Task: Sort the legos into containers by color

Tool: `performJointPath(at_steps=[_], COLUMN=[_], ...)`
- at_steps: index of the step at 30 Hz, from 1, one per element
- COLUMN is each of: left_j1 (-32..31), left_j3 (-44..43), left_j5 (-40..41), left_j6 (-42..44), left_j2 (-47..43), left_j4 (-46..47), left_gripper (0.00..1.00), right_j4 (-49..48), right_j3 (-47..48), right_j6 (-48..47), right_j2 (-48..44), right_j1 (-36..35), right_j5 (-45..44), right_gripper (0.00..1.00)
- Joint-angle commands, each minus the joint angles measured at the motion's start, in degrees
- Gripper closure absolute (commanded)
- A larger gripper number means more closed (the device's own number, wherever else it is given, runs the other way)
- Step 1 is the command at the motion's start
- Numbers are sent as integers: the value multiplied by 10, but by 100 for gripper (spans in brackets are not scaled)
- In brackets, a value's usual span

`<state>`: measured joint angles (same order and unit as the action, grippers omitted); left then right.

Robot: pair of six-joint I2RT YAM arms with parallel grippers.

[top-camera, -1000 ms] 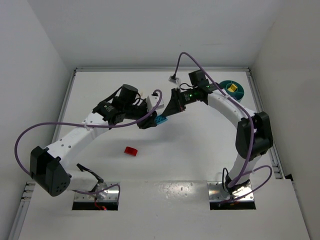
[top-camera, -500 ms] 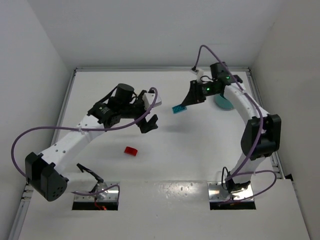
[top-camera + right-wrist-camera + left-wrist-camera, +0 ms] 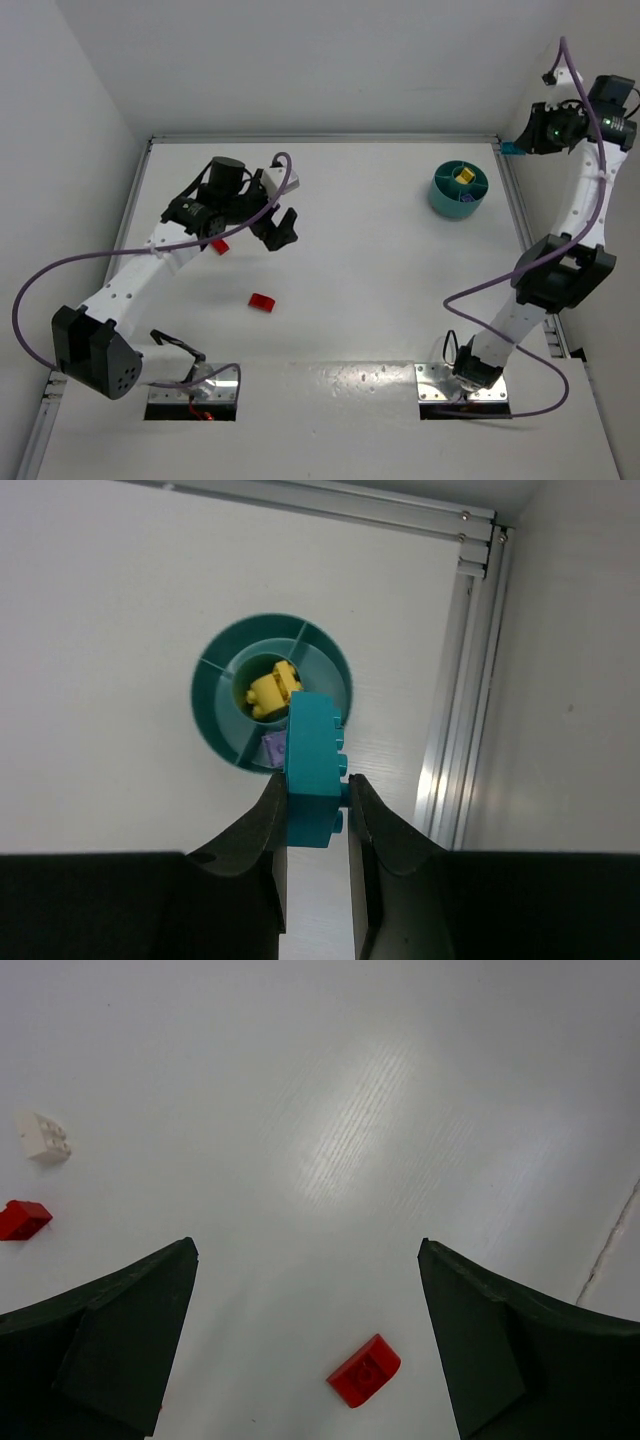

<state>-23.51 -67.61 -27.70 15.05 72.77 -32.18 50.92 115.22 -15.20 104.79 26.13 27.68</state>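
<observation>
— White worktop, white walls all round. Where does your right gripper (image 3: 315,786) stand against the round teal plastic tub (image 3: 445,206)?
— High up by the far right corner, clamped on a light blue studded brick (image 3: 313,770). The brick is held on edge, its long axis running out along the jaws. The tub sits below you, slightly toward the worktop's middle. A yellow brick (image 3: 272,690) and a purple one (image 3: 273,746) seem to lie in separate compartments.
— And the other arm?
— Your left gripper (image 3: 280,228) gapes wide and empty over the left half, near a red brick (image 3: 262,302). The right arm is far nearer the tub, so I judge the drop is its job.
</observation>
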Motion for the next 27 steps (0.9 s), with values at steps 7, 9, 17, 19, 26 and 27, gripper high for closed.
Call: performJointPath(at_steps=[7, 9, 17, 19, 26, 27], left_j1=[29, 35, 40, 40, 40, 40], left_j3=[-14, -9, -9, -9, -14, -14], left_j5=[-19, -19, -19, -19, -19, -19], left_j6=[-31, -31, -41, -42, -47, -47], left_j2=[10, 15, 20, 25, 31, 31], left_j4=[23, 28, 34, 39, 39, 39], left_gripper=[1, 1, 1, 1, 1, 1], right_j4=[22, 8, -28, -34, -39, -45], right_j3=[86, 81, 74, 74, 74, 74], right_j6=[-33, -33, -27, -22, -12, -11], right_j2=[112, 117, 146, 151, 180, 180], right_j1=[-22, -28, -45, -50, -72, -78], right_j5=[-90, -104, -130, -130, -141, -141], right_gripper=[100, 100, 100, 100, 100, 100])
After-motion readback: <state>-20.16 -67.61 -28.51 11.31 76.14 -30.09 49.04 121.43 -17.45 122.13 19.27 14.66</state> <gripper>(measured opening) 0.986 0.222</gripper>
